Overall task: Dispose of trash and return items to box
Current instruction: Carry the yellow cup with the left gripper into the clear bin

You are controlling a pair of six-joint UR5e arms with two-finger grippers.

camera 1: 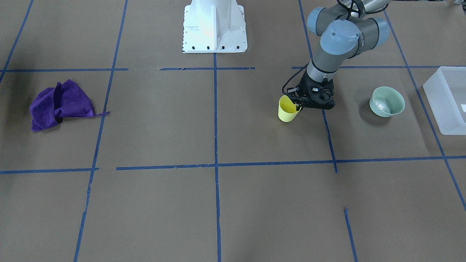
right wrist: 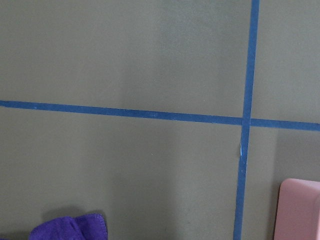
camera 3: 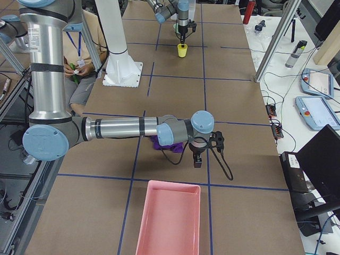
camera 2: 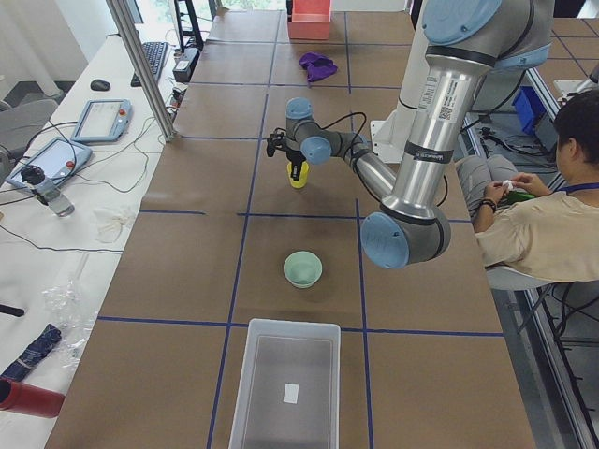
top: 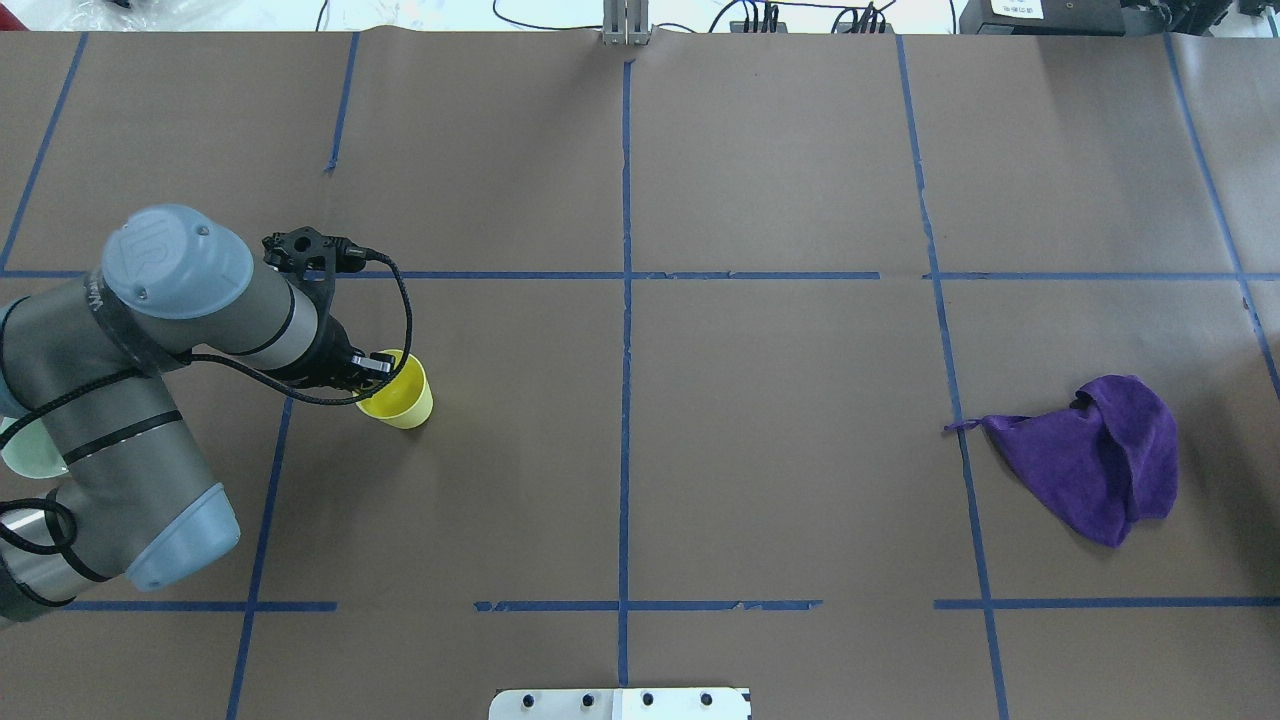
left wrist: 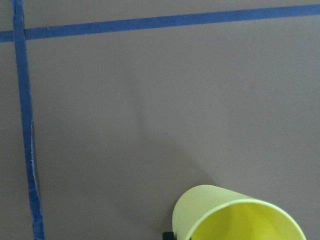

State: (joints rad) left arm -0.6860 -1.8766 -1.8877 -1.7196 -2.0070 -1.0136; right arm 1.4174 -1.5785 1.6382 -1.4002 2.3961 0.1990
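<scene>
The yellow cup [camera 1: 287, 111] stands upright left of the middle of the overhead view [top: 402, 400]; I cannot tell whether it rests on the table. My left gripper [camera 1: 298, 105] [top: 375, 365] reaches down onto it, fingers astride the rim's near wall and closed on it. In the left wrist view the cup [left wrist: 235, 215] fills the lower right. The frosted box [camera 1: 447, 102] [camera 2: 285, 383] lies at the table's end beyond a green bowl. My right gripper [camera 3: 198, 159] shows only in the exterior right view, so I cannot tell if it is open or shut.
A pale green bowl [camera 1: 387, 101] [camera 2: 302, 268] sits between cup and box. A crumpled purple cloth [camera 1: 62, 103] [top: 1090, 455] lies on the far side, beside my right arm [camera 3: 133, 127]. A pink tray [camera 3: 169, 220] lies at that table end. An operator [camera 2: 533, 224] sits nearby.
</scene>
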